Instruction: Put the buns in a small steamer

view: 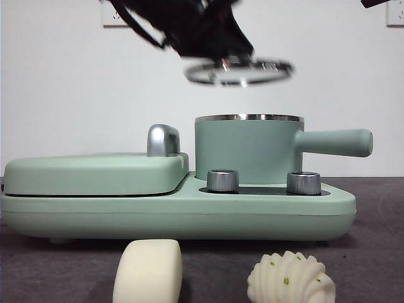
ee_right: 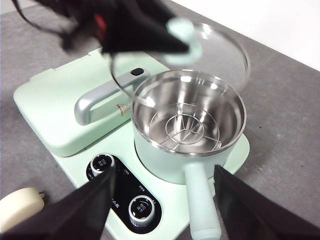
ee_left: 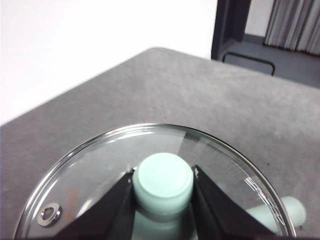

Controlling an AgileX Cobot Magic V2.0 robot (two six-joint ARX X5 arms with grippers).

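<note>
Mint-green small steamer (view: pixel 249 150) sits uncovered on its cooker base (view: pixel 189 205); the left gripper (ee_left: pixel 163 186) jaws clamp the knob of the glass lid (view: pixel 240 71) above it. 2 buns (view: pixel 148 271) (view: pixel 291 278) lie on the counter (view: pixel 379 252) in front. Right gripper (ee_right: pixel 162 192) jaws spread wide, empty. Dial lettering unreadable.

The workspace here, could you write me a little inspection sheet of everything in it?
Surface: grey table.
Job's things: small steamer open, rack inside; glass lid held above it; smooth bun and ridged bun on the table in front.
Clutter: nothing seen.
Grippers: left gripper shut on the lid's knob; right gripper open above the cooker base.
Cables: black cables on the left arm.
Surroundings: white wall.
</note>
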